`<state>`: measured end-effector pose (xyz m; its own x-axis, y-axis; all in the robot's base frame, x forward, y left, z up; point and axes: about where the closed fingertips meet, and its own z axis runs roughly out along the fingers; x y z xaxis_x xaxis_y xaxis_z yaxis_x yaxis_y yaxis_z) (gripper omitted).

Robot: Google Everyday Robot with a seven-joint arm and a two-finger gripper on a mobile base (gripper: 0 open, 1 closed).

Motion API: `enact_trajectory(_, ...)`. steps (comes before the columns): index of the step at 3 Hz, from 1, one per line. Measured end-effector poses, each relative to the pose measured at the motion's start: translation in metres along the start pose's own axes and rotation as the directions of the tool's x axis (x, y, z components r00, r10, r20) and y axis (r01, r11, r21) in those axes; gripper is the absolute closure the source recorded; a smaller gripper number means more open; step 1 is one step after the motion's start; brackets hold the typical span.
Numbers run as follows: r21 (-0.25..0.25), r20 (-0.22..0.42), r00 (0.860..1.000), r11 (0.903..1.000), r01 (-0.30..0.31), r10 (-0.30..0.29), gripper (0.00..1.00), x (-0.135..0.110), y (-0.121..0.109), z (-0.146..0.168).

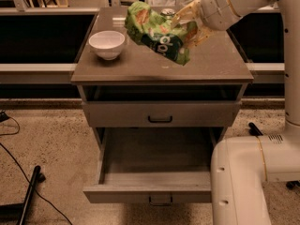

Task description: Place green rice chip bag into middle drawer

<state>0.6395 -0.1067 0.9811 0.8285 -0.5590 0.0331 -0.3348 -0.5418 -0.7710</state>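
The green rice chip bag [158,32] is crinkly light green with a dark green logo and orange patches. It hangs in the air above the cabinet top [159,67], tilted. My gripper [186,26] is shut on the bag's right end, coming in from the upper right. The middle drawer [154,165] is pulled wide open below, empty, with a small dark loop handle at its front's lower edge. A green soda can [168,13] shows only as a rim behind the bag.
A white bowl [107,44] stands on the cabinet top at the left. A shut drawer front with a black handle [160,120] lies above the open one. My white arm [243,182] stands right of the open drawer. Cables and a black rod lie on the floor at left.
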Motion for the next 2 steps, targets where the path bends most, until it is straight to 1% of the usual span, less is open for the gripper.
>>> enact_trajectory(1, -0.053, 0.013, 0.999, 0.9972, 0.052, -0.052, 1.00, 0.002, 0.001, 0.019)
enact_trajectory(2, -0.129, 0.087, 0.963, 0.9556, 0.265, -0.255, 1.00, -0.027, 0.007, 0.057)
